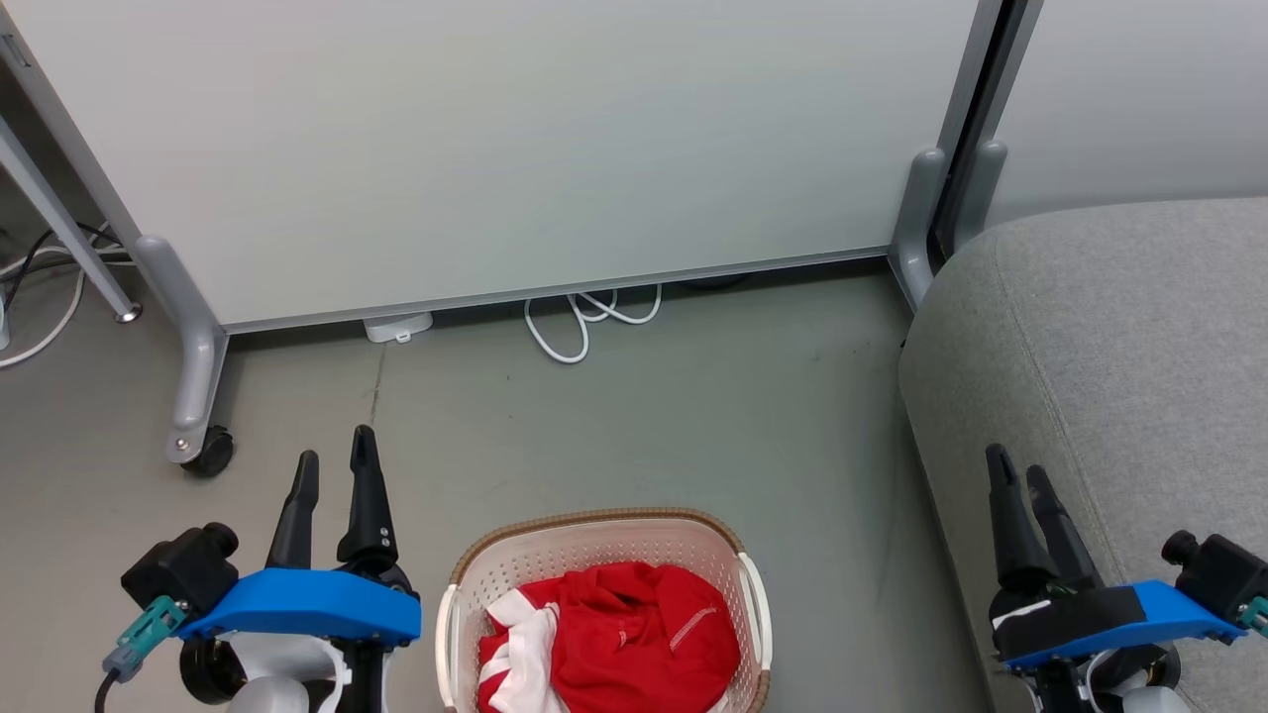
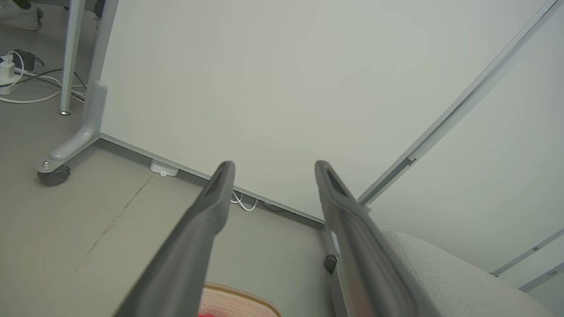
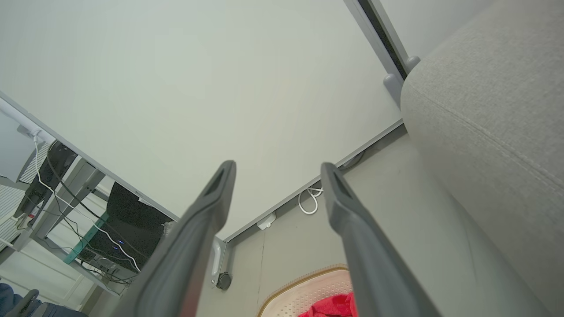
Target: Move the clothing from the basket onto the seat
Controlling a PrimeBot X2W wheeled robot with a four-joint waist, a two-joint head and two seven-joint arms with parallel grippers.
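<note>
At the near edge of the floor [image 1: 693, 416], between the two claws, the red clothing [image 1: 634, 634] lies heaped in the basket [image 1: 594, 520], touching neither the left claw [image 1: 337, 446] on its left nor the right claw [image 1: 1015, 465] beside the seat [image 1: 1119, 347], both spread wide and empty, the white panel [image 1: 495, 149] beyond.

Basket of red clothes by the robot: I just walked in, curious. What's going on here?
Nothing is handled yet. The clothing lies piled in the basket on the floor. The left gripper and right gripper hover open and empty beside it. The seat to the right shows no clothing.
</note>
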